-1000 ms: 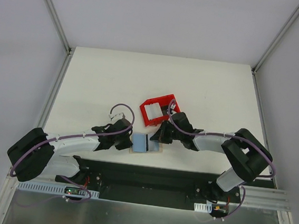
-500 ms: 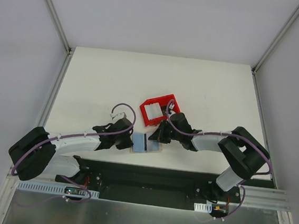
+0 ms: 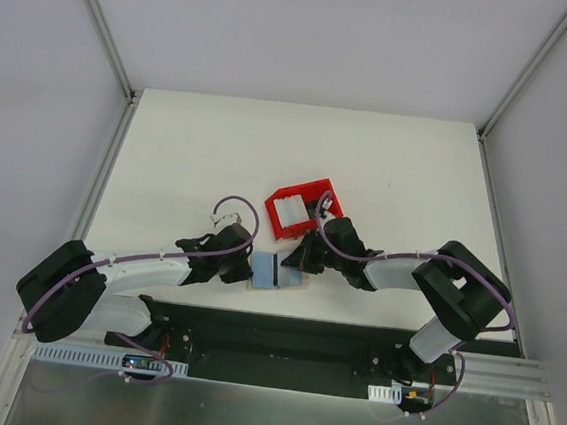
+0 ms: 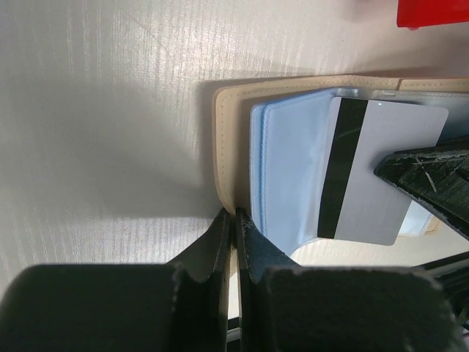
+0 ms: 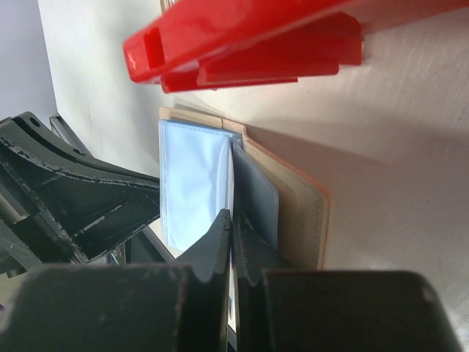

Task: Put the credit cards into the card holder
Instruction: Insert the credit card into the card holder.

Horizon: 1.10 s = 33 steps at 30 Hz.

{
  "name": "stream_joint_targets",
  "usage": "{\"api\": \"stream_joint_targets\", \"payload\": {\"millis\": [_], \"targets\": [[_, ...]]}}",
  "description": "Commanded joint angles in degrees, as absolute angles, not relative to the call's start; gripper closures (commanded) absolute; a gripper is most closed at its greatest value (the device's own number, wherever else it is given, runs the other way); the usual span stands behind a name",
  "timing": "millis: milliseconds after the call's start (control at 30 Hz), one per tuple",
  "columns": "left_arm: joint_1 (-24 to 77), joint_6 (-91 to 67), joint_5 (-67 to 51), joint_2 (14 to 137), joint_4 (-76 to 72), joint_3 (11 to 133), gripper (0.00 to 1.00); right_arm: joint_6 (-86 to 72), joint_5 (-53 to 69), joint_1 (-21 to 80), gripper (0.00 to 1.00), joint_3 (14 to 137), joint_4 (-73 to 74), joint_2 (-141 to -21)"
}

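Overall, white table (image 3: 189,153) with both arms reaching inward to meet near its front edge. Left arm (image 3: 137,271) comes from the left, right arm (image 3: 409,270) from the right.

Red bin (image 3: 301,186) sits just behind the meeting point, beside the right arm's wrist. Whitish cards (image 3: 286,212) lie in its left compartment. The right compartment is hidden by the wrist.

Card holder (image 4: 227,147) lies open and flat on the table, between the two grippers and just in front of the bin. Tan outer edge faces the left arm, with the pale blue lining (image 4: 289,169) facing up.

Left gripper (image 4: 234,220) is pinched tight on the tan edge of the card holder, fingers nearly touching with only the thin edge between them.

Striped card (image 4: 388,169) lies partly over the blue lining, black stripe toward the holder's middle, plain end sticking out toward the right arm. Can't tell whether its leading edge is inside a pocket.

Right gripper (image 5: 233,220) is clamped on the plain end of the striped card, jaws closed down to the card's thickness.
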State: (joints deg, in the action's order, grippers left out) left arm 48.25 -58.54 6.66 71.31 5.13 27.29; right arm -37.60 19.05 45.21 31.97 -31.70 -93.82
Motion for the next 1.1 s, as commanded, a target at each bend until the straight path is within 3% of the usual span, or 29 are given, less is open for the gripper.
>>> {"api": "stream_joint_targets", "payload": {"millis": [0,733,867,1067], "targets": [[47.73,-55.29,7.82,72.95,9.49,24.79,1.0,-38.24,18.37,45.97,1.0,30.93,-25.32,-93.77],[47.37,-45.53,10.02,73.13,11.16,26.02,1.0,-37.35,15.73,45.62,1.0,31.2,-17.67,-94.48],[47.02,-45.79,9.4,70.06,11.08,25.49,0.86,-37.09,16.08,45.61,0.99,31.73,-17.58,-94.92],[46.06,-45.97,8.61,67.85,10.64,25.14,0.78,-37.09,16.7,45.7,1.0,31.9,-18.19,-95.19]]}}
